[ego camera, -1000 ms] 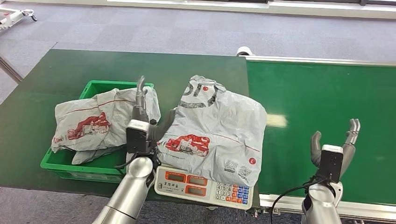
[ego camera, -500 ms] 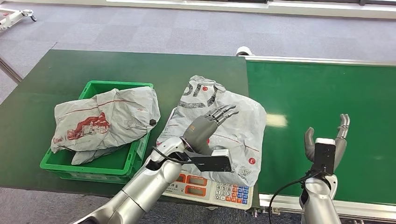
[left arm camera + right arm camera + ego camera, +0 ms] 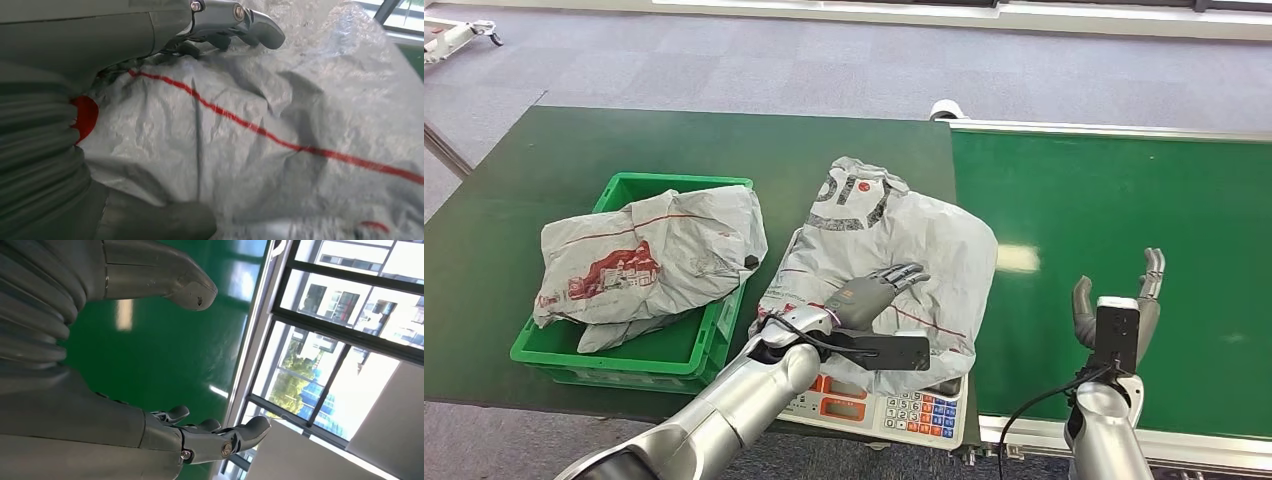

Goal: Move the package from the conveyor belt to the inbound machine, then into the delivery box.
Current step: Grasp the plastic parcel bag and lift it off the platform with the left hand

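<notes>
The left robot hand (image 3: 871, 297) lies flat, fingers spread, on the grey package (image 3: 894, 240) covering the scale (image 3: 894, 408) beneath it, the green bin (image 3: 639, 355) to its left, while the right robot hand (image 3: 1117, 305) hovers wide and empty over the conveyor belt (image 3: 1114, 200).

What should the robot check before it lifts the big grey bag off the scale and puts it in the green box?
1. Crinkly grey plastic package lying on the white electronic scale: ok.
2. Left hand resting on top of the package: ok.
3. Left hand's fingers gripping the package: not ok, they lie spread flat.
4. Right hand empty and open over the green conveyor belt: ok.
5. Room in the green plastic crate: not ok, another grey package covers most of it.
6. Weight reading on the scale: cannot tell.
</notes>
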You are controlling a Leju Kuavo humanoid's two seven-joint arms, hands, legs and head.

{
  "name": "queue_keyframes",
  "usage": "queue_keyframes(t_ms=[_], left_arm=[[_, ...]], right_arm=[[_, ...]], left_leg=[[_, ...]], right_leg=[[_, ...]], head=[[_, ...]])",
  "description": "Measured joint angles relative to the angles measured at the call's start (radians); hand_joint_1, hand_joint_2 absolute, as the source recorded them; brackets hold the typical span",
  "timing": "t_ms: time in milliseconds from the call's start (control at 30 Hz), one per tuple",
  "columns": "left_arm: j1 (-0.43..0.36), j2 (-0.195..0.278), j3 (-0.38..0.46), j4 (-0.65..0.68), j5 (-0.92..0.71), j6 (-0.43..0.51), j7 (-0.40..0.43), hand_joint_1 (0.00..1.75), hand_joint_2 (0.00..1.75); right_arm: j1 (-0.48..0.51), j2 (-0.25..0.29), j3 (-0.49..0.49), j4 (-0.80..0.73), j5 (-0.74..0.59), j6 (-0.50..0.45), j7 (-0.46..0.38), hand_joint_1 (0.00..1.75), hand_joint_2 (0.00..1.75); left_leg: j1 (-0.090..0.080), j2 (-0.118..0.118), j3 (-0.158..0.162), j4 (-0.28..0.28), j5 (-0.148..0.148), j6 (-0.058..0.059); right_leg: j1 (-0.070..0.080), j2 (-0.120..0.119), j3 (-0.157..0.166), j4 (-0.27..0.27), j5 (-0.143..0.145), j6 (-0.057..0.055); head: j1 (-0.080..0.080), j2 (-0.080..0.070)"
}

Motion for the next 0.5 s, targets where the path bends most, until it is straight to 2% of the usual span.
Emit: queue_keyframes(t_ms=[167, 500], left_arm=[[-0.006, -0.001, 0.000, 0.014, -0.001, 0.012, -0.007, 1.75, 1.75], [0.005, 0.000, 0.000, -0.026, 0.033, 0.087, -0.143, 1.75, 1.75]], right_arm=[[0.001, 0.000, -0.012, 0.001, -0.003, 0.004, 0.000, 0.00, 1.75], [0.008, 0.000, -0.021, 0.001, -0.001, 0.004, -0.001, 0.00, 1.75]], left_leg=[[0.000, 0.000, 0.000, 0.000, 0.000, 0.000], [0.000, 0.000, 0.000, 0.000, 0.000, 0.000]], right_leg=[[0.000, 0.000, 0.000, 0.000, 0.000, 0.000], [0.000, 0.000, 0.000, 0.000, 0.000, 0.000]], head=[[0.000, 0.000], [0.000, 0.000]])
